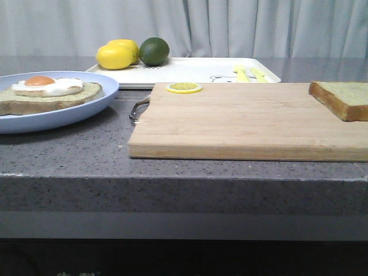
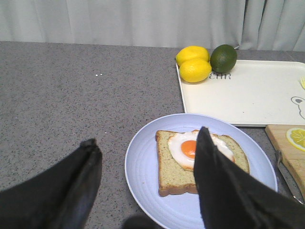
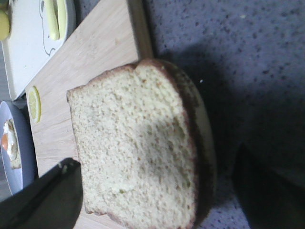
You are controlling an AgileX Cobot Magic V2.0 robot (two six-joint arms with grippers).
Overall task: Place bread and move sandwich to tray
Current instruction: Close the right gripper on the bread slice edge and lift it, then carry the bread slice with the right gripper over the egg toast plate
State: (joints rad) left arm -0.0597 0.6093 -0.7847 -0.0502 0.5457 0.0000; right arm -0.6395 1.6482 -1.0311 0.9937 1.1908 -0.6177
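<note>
A: Bread (image 3: 136, 143) lies flat at the right end of the cutting board (image 1: 241, 123), partly overhanging its edge; nothing grips it.

B: Right gripper (image 3: 157, 195)?

A: Jaws wide, one finger either side of the slice, not touching. Recommended: lower squarely, close on the crust edges, avoid crushing the crumb.

B: Destination?

A: Sandwich (image 2: 200, 160) on the blue plate (image 2: 143, 167), well left of the board, tray (image 1: 190, 72) behind. Left gripper (image 2: 147, 179) hovers above the plate, jaws part open, empty.
</note>
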